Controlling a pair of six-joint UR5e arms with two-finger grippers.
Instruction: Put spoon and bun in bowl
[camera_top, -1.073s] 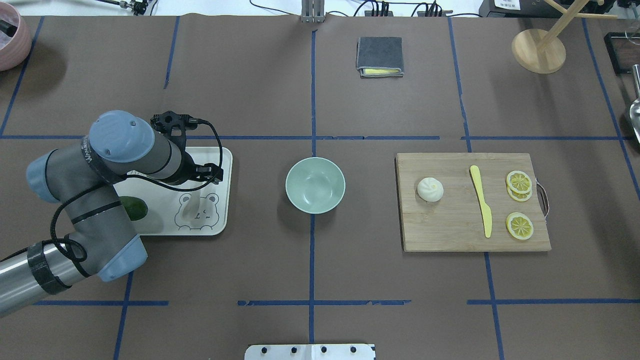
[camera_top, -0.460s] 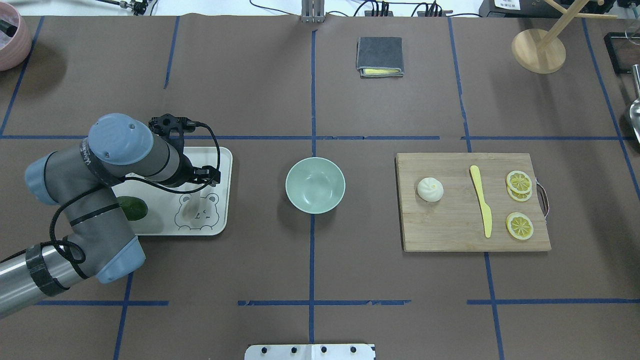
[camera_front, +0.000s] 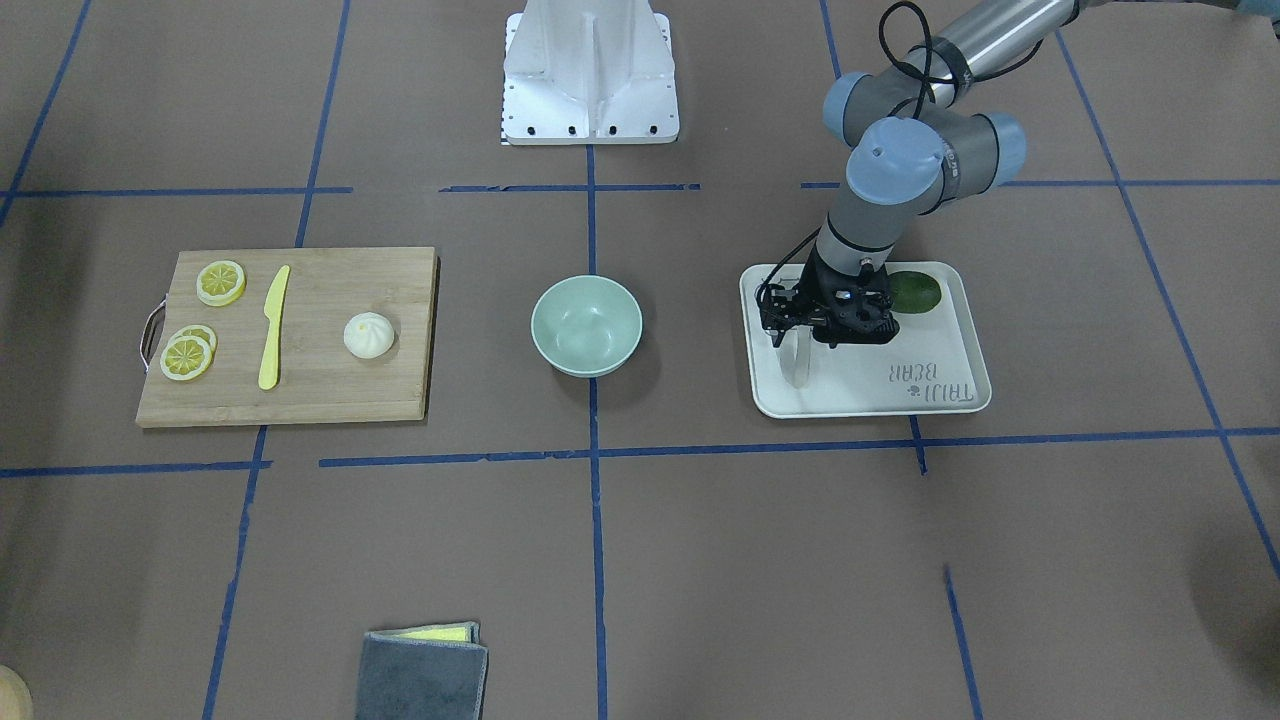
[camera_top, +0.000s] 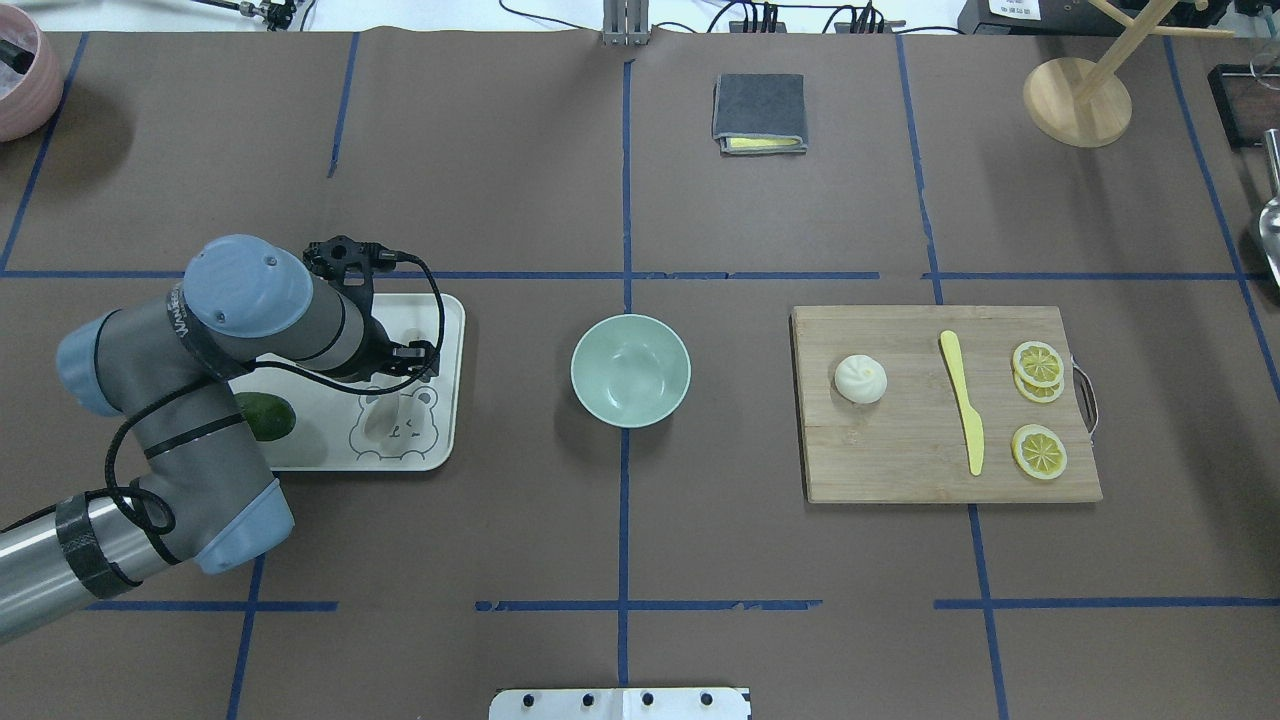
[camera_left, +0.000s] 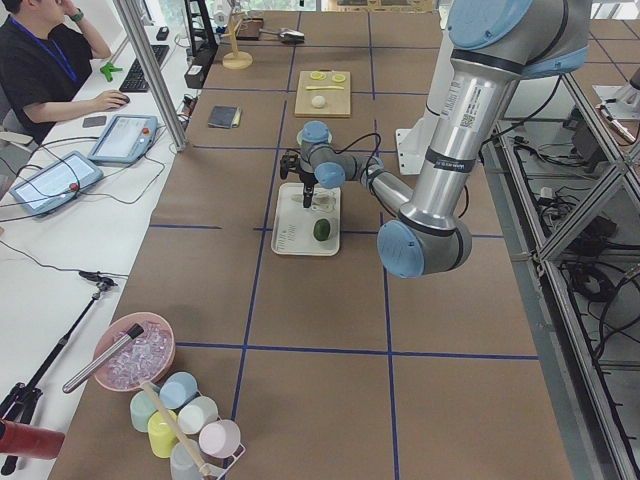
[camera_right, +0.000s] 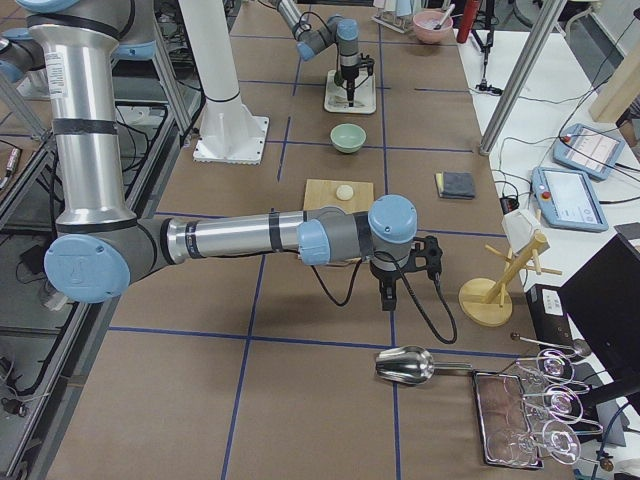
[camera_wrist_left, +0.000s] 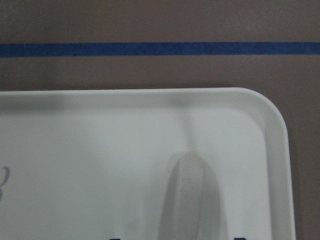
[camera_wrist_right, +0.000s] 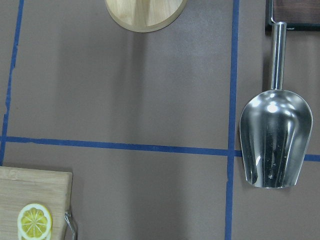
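The pale spoon (camera_front: 793, 362) lies on the white bear-print tray (camera_front: 860, 397). Its handle fills the bottom of the left wrist view (camera_wrist_left: 186, 195). My left gripper (camera_front: 800, 336) is low over the tray, open, with its dark fingertips on either side of the spoon. In the overhead view the wrist hides most of the spoon (camera_top: 410, 334). The mint-green bowl (camera_top: 630, 370) stands empty at mid table. The white bun (camera_top: 860, 379) sits on the wooden cutting board (camera_top: 900, 460). My right gripper (camera_right: 388, 296) shows only in the exterior right view, and I cannot tell its state.
A green avocado (camera_top: 268, 417) lies on the tray. A yellow knife (camera_top: 963, 400) and lemon slices (camera_top: 1038, 362) lie on the board. A grey cloth (camera_top: 759, 110) and a wooden stand (camera_top: 1077, 100) are at the far side. A metal scoop (camera_wrist_right: 275, 137) lies under the right wrist.
My left wrist has shifted slightly and come lower over the tray's spoon. The bowl, bun and board have not moved.
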